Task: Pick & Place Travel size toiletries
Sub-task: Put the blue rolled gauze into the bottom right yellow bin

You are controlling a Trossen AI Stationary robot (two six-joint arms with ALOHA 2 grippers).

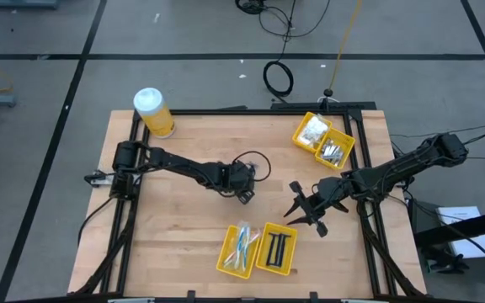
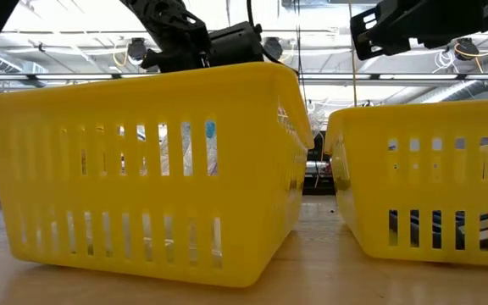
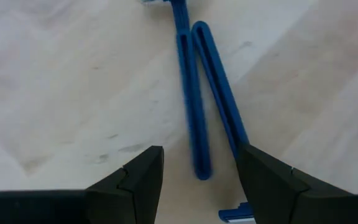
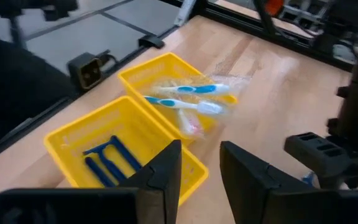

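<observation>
Two dark blue razors (image 3: 191, 93) lie side by side on the wooden table, heads at opposite ends. My left gripper (image 3: 201, 177) is open at mid-table (image 1: 244, 187), pointing down over them. Its fingers stand on either side of the handles, and one finger (image 3: 266, 180) overlaps the right razor (image 3: 219, 93). I cannot tell whether it touches. My right gripper (image 1: 306, 210) is open and empty above the table, right of the left gripper and beyond the near bin. It also shows in the right wrist view (image 4: 201, 165).
A yellow two-compartment bin (image 1: 258, 249) near the front edge holds packed toothbrushes (image 4: 185, 99) and blue razors (image 4: 107, 158). A second yellow bin (image 1: 322, 141) sits at the far right and holds packets. A yellow jar with a white lid (image 1: 152, 112) stands at the far left.
</observation>
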